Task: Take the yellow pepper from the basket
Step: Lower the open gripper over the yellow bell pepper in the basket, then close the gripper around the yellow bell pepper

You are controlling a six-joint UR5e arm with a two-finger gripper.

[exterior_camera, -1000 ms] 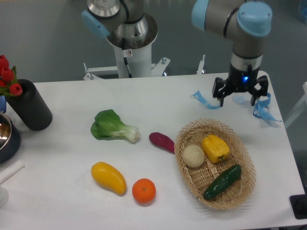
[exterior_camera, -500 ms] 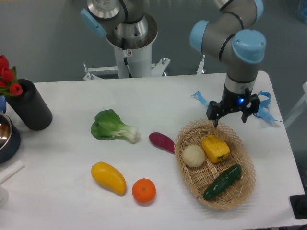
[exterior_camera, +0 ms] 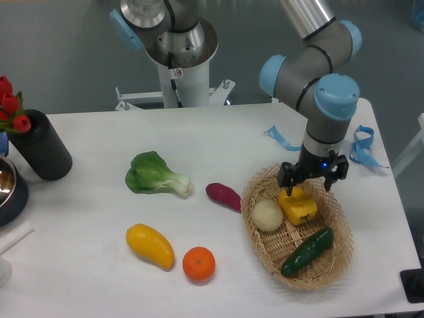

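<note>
yellow pepper [exterior_camera: 298, 206] just below gripper [exterior_camera: 307, 183], jaws apart.

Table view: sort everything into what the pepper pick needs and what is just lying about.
Needed: yellow pepper, basket, gripper.

Lying about: onion, cucumber, bok choy, purple sweet potato, mango-like fruit, orange, black vase.
</note>
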